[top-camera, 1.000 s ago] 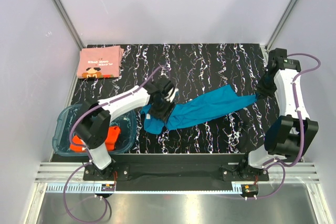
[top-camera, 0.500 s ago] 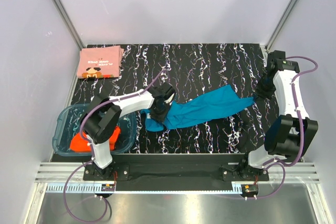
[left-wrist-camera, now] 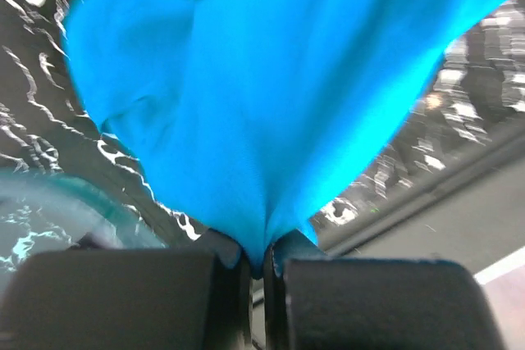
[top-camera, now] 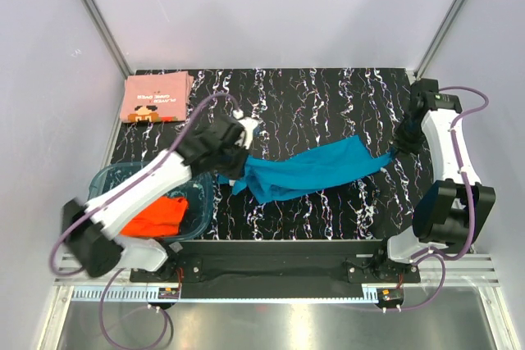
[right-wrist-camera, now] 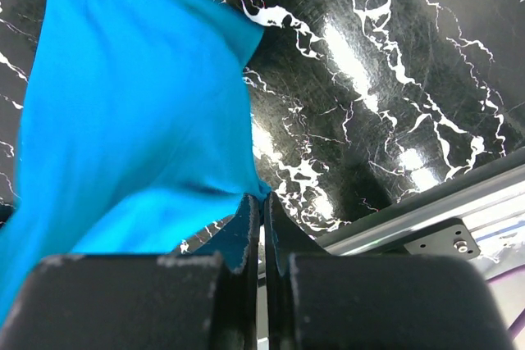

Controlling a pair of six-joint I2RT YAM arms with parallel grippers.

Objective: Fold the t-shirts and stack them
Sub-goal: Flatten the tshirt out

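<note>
The teal-blue t-shirt (top-camera: 312,171) hangs stretched in a long strip across the middle of the black marbled table (top-camera: 328,96), held at both ends. My left gripper (top-camera: 236,171) is shut on its left end; in the left wrist view the cloth (left-wrist-camera: 271,104) bunches into the closed jaws of the gripper (left-wrist-camera: 261,264). My right gripper (top-camera: 398,151) is shut on the right end, pinching a corner of the cloth (right-wrist-camera: 123,120) at its tips (right-wrist-camera: 262,202). The orange-red t-shirt (top-camera: 160,215) lies crumpled in the tub. The salmon-pink t-shirt (top-camera: 156,97) lies folded at the back left.
A clear blue-tinted plastic tub (top-camera: 102,182) stands at the front left, under the left arm. Grey enclosure walls with metal posts surround the table. A metal rail (top-camera: 279,272) runs along the near edge by the arm bases.
My left gripper has closed on the teal shirt's left end and drawn it up and to the left. The left arm has swung outward, uncovering more of the orange-red shirt. The right gripper keeps its hold.
</note>
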